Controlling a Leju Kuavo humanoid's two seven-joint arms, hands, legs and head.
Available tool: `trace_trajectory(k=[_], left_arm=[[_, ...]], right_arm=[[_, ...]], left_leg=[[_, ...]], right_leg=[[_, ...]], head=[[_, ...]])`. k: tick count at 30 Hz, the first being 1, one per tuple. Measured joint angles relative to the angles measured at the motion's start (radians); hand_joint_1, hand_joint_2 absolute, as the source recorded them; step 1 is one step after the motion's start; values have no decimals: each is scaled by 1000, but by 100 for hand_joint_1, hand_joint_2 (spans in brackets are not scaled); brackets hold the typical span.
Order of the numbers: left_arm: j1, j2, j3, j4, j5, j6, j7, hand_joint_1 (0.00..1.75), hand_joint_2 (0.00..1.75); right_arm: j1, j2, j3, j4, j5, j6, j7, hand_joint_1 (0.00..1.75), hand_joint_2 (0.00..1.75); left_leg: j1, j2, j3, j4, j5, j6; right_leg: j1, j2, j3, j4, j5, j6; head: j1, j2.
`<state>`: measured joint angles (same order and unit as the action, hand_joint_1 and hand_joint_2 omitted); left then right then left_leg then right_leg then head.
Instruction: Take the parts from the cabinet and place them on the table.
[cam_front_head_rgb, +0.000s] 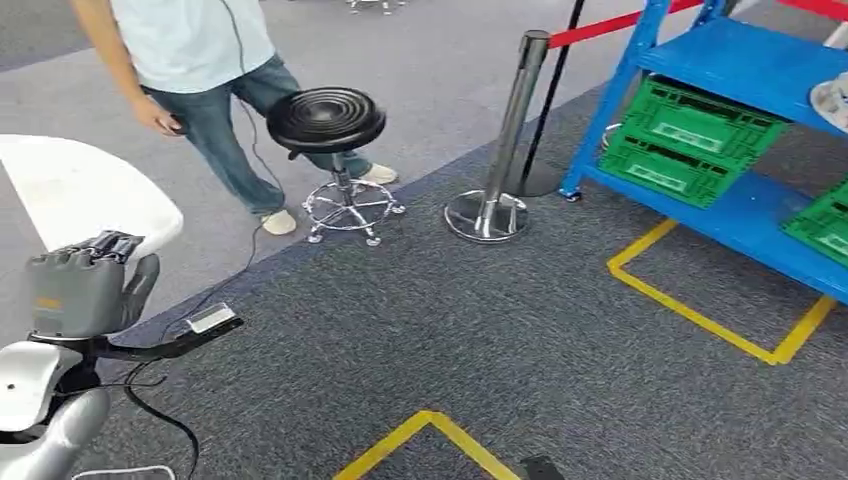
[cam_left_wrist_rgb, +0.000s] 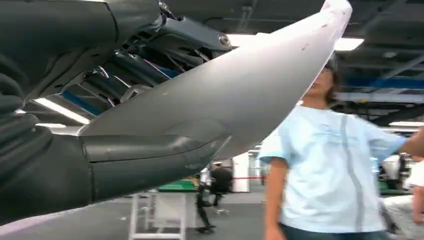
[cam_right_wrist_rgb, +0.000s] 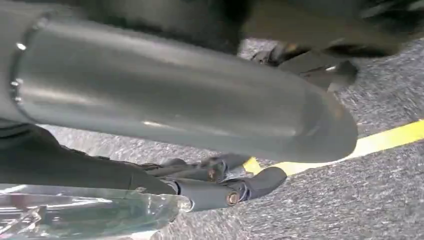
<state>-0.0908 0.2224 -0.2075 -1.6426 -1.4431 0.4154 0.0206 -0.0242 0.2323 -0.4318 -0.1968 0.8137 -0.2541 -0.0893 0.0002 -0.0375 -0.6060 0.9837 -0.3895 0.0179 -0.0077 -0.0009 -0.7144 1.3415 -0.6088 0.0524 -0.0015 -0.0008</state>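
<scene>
White curved part (cam_front_head_rgb: 70, 195) gripped in the raised left hand (cam_front_head_rgb: 85, 290); right hand's (cam_right_wrist_rgb: 220, 182) state unclear.

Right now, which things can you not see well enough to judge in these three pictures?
- Right hand: its thumb covers the palm in the right wrist view, so the grip is unclear.
- White part: cut off by the head view's left edge.
- Blue shelf: cut off at the right edge.
- Person: blurred in the left wrist view.

A blue shelf rack (cam_front_head_rgb: 740, 60) is carrying green latticed crates (cam_front_head_rgb: 690, 140). Yellow tape lines (cam_front_head_rgb: 700, 315) are showing on the dark grey speckled carpet (cam_front_head_rgb: 450, 330). The stool (cam_front_head_rgb: 325, 120) is showing a black ringed seat, and a person (cam_front_head_rgb: 195, 60) is wearing a pale blue shirt and blue jeans.
</scene>
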Motion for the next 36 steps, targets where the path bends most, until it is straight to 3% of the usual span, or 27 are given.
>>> trace_trajectory(k=[1, 3, 4, 5, 7, 9, 10, 11, 12, 13, 15, 16, 18, 19, 20, 21, 24, 25, 26, 27, 29, 30, 31, 32, 34, 35, 36], left_arm=[[0, -1, 0, 2, 0, 0, 0, 175, 175], [0, -4, 1, 3, 0, 0, -4, 175, 175], [0, -5, 1, 3, 0, 0, -5, 175, 175], [0, -6, 1, 4, 0, 0, -6, 175, 175], [-2, -6, 2, 5, 0, 0, -6, 175, 175], [4, -6, 3, 5, 0, 0, -7, 175, 175], [5, -5, 3, 5, 0, 0, -9, 175, 175], [3, -5, 3, 5, 1, 1, -9, 175, 175], [-2, -5, 4, 6, 1, 1, -9, 175, 175], [-3, -6, 3, 6, 1, 1, -9, 175, 175], [1, -8, 3, 8, 1, 0, -9, 175, 175], [3, -8, 3, 9, 1, 0, -9, 175, 175], [3, -8, 3, 9, 1, 0, -9, 175, 175], [3, -8, 3, 9, 1, 0, -9, 175, 175], [2, -8, 4, 9, 1, 0, -9, 175, 175], [-2, -9, 3, 9, 1, 0, -9, 175, 175], [2, -8, 4, 9, 1, 0, -9, 175, 175], [1, -8, 5, 8, 1, 0, -9, 175, 175], [1, -8, 5, 8, 1, 1, -9, 175, 175], [-1, -8, 5, 8, 1, 1, -9, 175, 175], [-1, -9, 5, 8, 1, 1, -9, 175, 175], [0, -9, 5, 9, 1, 1, -9, 175, 175], [0, -9, 4, 9, 1, 1, -9, 175, 175], [0, -9, 4, 9, 1, 1, -9, 175, 175], [0, -10, 4, 9, 1, 1, -9, 175, 175], [0, -10, 4, 9, 1, 1, -9, 175, 175], [-2, -10, 4, 9, 1, 1, -9, 175, 175]], right_arm=[[1, 0, -1, 0, 0, 0, 1, 0, 0], [-1, 0, -1, 0, 5, 0, 3, 0, 0], [-2, 0, -1, 0, 6, 0, 3, 0, 0], [-2, 0, -1, 0, 9, 0, 3, 0, 0], [-4, 1, -1, 0, 12, 1, 3, 0, 0], [-5, 1, -1, 0, 13, 0, 6, 0, 0], [-6, 3, -1, 0, 14, 0, 6, 0, 0], [-7, 3, -1, 0, 14, 0, 6, 0, 0], [-7, 3, -1, 0, 14, 0, 6, 0, 0], [-5, 3, -1, 0, 14, 0, 6, 0, 0], [-1, 3, -1, 0, 14, 0, 6, 0, 0], [-2, 3, -1, 0, 14, 0, 6, 0, 0], [-3, 3, -1, 0, 14, 0, 6, 0, 0], [-4, 3, -1, 0, 14, 0, 6, 0, 0], [-4, 2, -1, 0, 14, 0, 6, 0, 0], [-5, 3, -1, 0, 14, 0, 6, 0, 0], [-5, 3, -1, 0, 14, 0, 6, 0, 0], [-7, 3, -1, 0, 14, 0, 6, 0, 0], [-8, 3, -1, 0, 14, 0, 6, 0, 0], [-9, 3, -1, 0, 14, 0, 6, 0, 0], [-5, 3, -1, 0, 14, 0, 6, 0, 0], [-2, 3, -1, 0, 14, 0, 6, 0, 0], [0, 3, -1, 0, 14, 0, 6, 0, 0], [0, 3, -1, 0, 14, 0, 7, 0, 0], [-2, 3, -1, 0, 14, 0, 6, 0, 0], [-2, 3, -1, 0, 14, 0, 6, 0, 0], [-2, 3, -1, 0, 14, 1, 6, 0, 0]], left_leg=[[0, -17, 0, 1, 0, 0], [2, -48, 4, 2, -1, -2], [3, -61, 5, 5, -2, -5], [1, -74, 3, 8, -4, -12], [2, -92, -8, 13, -1, -23], [9, -115, -11, 7, 5, -38], [12, -116, -11, 7, 1, -43], [5, -59, -22, 35, -18, -46], [4, -14, -55, 100, -54, -51], [5, 11, -96, 182, -92, -55], [10, 27, -172, 325, -137, -61], [11, 27, -173, 324, -123, -62], [11, 36, -112, 203, -46, -60], [11, 60, -58, 107, -5, -58], [7, 122, -16, 35, 10, -56], [-1, 121, -11, 13, -2, -47], [-8, 81, -17, 14, -2, -27], [-2, 65, -13, 9, 3, -18], [1, 55, -12, 7, 3, -13], [2, 47, -11, 7, 3, -4], [1, 21, -12, 8, 1, 2], [0, 5, -11, 8, 1, 2], [0, -10, -11, 8, 1, 2], [0, -27, -11, 9, 1, 2], [3, -57, -7, 10, 0, -1], [4, -69, -7, 11, -1, -6], [-2, -83, -14, 20, -2, -14]], right_leg=[[0, 1, -1, -15, 24, -1], [-2, 11, 60, -160, 118, -6], [-5, 37, 100, -250, 161, -7], [-11, 94, 122, -299, 161, -6], [-11, 85, 136, -310, 157, -6], [-5, 65, 137, -310, 160, -19], [-14, 47, 142, -318, 164, -27], [-11, 40, 145, -322, 164, -33], [-10, 25, 147, -323, 164, -37], [-8, 12, 147, -323, 162, -39], [-5, -20, 147, -323, 159, -42], [-5, -34, 148, -323, 157, -42], [-5, -61, 155, -323, 152, -38], [-5, -73, 161, -323, 148, -34], [-1, -81, 166, -323, 144, -29], [9, -92, 165, -316, 134, -20], [6, -128, 179, -329, 132, -8], [3, -131, 179, -326, 124, 1], [0, -73, 169, -303, 108, 6], [-1, -31, 143, -246, 76, 5], [0, -3, 54, -69, 0, 5], [1, -1, 17, -7, -15, 4], [2, -1, 2, 4, -4, 2], [1, 0, 11, -32, 32, 1], [-2, 19, 82, -201, 131, -4], [-8, 70, 121, -285, 166, -1], [-18, 118, 131, -317, 151, 0]], head=[[1, 0], [1, 0], [1, 0], [1, 0], [-1, 0], [-1, 0], [1, 0], [-9, 0], [-15, 0], [-15, 0], [-15, 0], [-16, 0], [-16, 0], [-16, 0], [-16, 0], [-17, 0], [-12, 0], [-14, 0], [-8, 0], [-5, 0], [-1, 0], [-2, 0], [-2, 0], [-1, 0], [-2, 0], [-1, 0], [-2, 0]])
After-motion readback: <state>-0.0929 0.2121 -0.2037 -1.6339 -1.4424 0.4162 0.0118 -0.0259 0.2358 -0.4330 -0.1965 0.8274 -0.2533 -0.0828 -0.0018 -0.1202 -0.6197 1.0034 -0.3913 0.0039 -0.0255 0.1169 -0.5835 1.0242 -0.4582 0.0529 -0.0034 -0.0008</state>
